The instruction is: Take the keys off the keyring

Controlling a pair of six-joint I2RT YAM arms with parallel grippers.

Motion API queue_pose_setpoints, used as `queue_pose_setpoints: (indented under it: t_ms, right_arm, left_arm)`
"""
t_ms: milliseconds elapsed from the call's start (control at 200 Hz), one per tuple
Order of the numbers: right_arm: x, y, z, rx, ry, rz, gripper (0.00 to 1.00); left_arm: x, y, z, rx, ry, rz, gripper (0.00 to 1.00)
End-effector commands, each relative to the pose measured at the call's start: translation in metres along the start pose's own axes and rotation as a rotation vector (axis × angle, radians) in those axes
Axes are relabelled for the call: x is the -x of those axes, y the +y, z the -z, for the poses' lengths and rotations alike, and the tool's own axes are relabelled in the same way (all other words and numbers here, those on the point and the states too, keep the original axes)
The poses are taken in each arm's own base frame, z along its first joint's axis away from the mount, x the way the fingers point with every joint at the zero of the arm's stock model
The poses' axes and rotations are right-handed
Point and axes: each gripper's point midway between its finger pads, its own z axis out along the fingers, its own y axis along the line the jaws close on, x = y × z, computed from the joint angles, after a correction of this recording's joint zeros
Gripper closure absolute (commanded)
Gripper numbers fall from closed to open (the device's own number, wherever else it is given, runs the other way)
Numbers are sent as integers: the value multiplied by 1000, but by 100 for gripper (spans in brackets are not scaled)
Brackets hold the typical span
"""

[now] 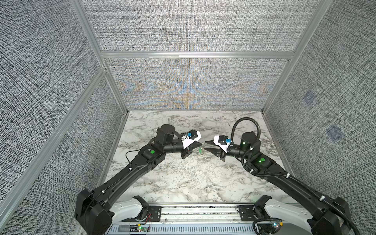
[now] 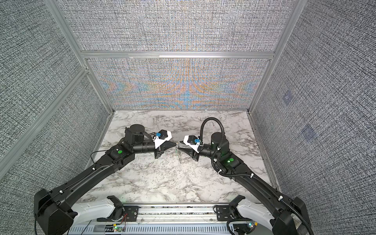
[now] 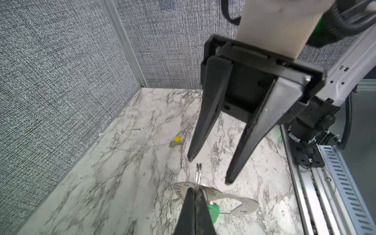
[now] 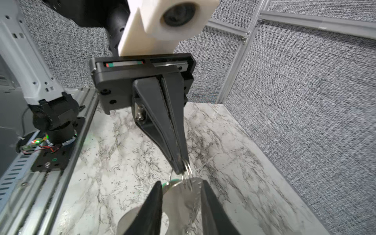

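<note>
**Keyring (image 3: 227, 198) pinched aloft at the centre**

Over the marble table (image 1: 183, 183), the two arms meet nose to nose in both top views, and the keyring hangs between them. The left gripper (image 4: 180, 171) has its fingers pressed together on the small wire loop at the holder's top. The right gripper (image 3: 209, 171) faces it with fingers spread, gripping nothing. The holder is a flat, elongated blade of silvery-grey metal, with notch marks along one curved edge. A green-tagged key (image 3: 213, 211) dangles against it. Only the left wrist view shows the yellow-tagged key (image 3: 176, 141), lying apart on the marble. From above, the keyring shrinks to a thin sliver with a green speck.
</note>
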Motion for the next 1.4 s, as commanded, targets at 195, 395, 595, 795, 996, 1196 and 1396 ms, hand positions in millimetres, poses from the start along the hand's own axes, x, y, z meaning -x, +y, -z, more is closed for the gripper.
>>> queue_pose_setpoints:
  t_ms: [195,395,595,795,996,1196,1396]
  right_arm:
    - [-10,-14,0,-72,91,62,69]
    - [-9,-11,-10,-46,72,49,73]
    - [-11,-10,-16,-36,66,25,78]
    - [-14,-9,-21,-23,66,3,83]
    - [-15,-7,-22,-15,66,-14,89]
    - [-15,-5,-21,-7,58,-18,100]
    - [-11,-3,-18,-18,6,-36,100]
  left_arm:
    - [-23,1,2,-48,232,-23,100]
    - [-23,1,-1,-85,276,-17,100]
    - [-23,2,-2,-101,294,-18,100]
    - [-22,1,-3,-117,299,-17,100]
    - [-19,0,-3,-122,290,-20,100]
    - [-17,2,-4,-114,278,-24,90]
    - [-9,9,5,-31,176,-43,67]
